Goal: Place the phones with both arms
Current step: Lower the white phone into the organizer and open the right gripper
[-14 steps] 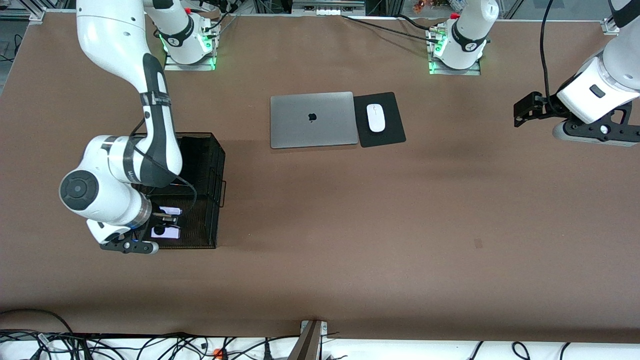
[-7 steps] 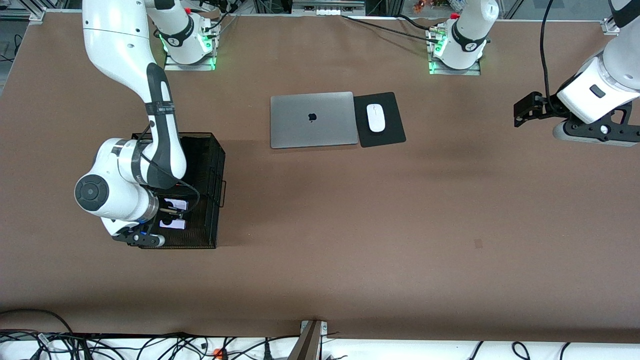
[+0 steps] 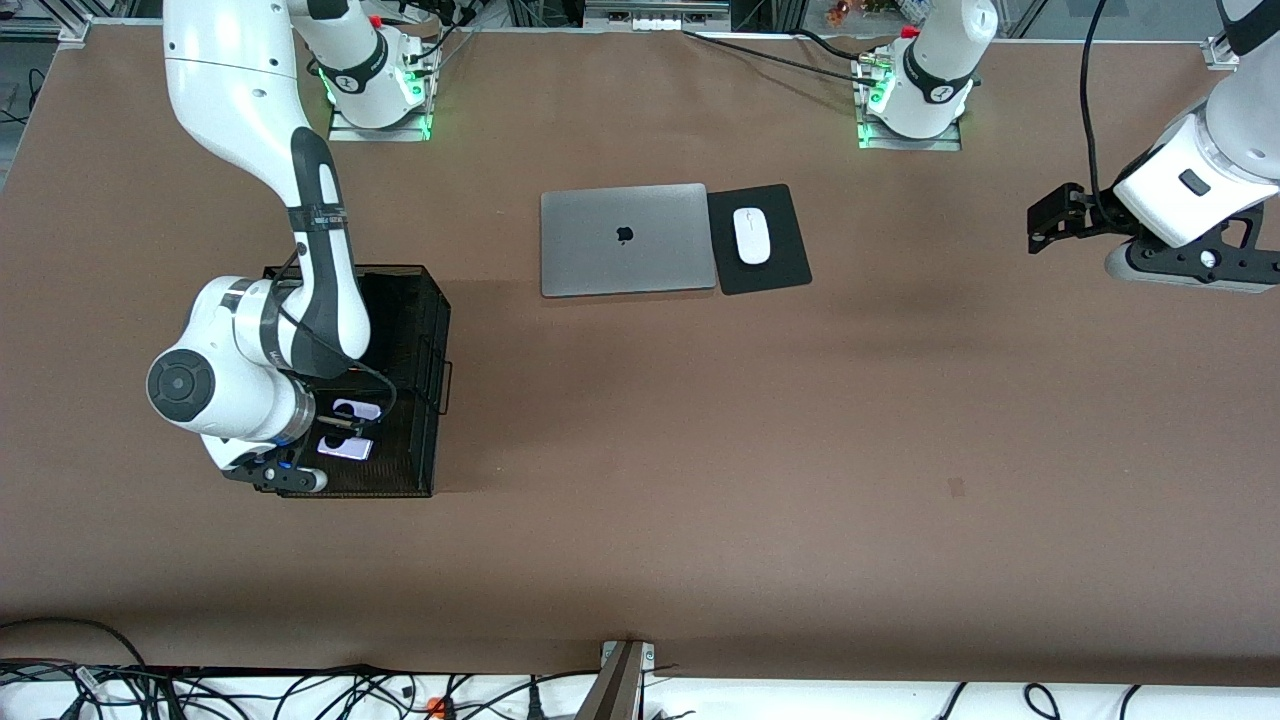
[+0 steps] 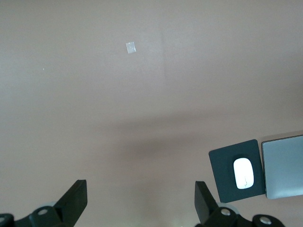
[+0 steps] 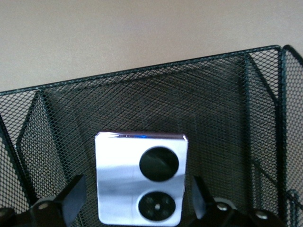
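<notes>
In the mesh basket a phone lay flat between the right claw's spread fingers, just released; the left claw waited, spread, over bare desk.

A black wire-mesh basket is seen from above, set on a plain tan surface that shows past its rim. Inside it, a glossy white phone is shown back-up, with two round black camera rings stacked at one side. The right gripper is held over the phone, its two dark fingertips spread apart, one at each side of the phone.
</notes>
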Available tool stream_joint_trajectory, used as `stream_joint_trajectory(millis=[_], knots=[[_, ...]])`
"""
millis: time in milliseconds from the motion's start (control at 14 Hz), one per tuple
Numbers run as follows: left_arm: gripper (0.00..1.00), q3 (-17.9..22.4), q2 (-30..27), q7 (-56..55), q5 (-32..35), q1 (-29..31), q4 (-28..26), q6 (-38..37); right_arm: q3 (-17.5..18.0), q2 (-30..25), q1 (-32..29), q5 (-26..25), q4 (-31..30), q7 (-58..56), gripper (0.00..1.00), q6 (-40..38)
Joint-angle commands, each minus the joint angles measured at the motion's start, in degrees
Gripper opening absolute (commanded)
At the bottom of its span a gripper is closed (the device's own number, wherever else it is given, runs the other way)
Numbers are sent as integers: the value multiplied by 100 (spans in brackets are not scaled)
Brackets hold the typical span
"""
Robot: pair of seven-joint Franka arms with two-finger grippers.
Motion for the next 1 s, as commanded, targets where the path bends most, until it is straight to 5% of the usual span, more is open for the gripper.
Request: stream_joint_trajectory(millis=[0,642,927], knots=[[100,-6,-55,-30,-36,6,-6,-54,-20,-197,-31,154,83,-11,99,-47],[100,-6,-55,-30,-36,41,12,-72,-64,-249,-1190,181,2561,-3,99,-3919],[100,-6,-55,-30,-36,50,12,-72,15,-249,-1709,251,3108,-29,100,-4731]])
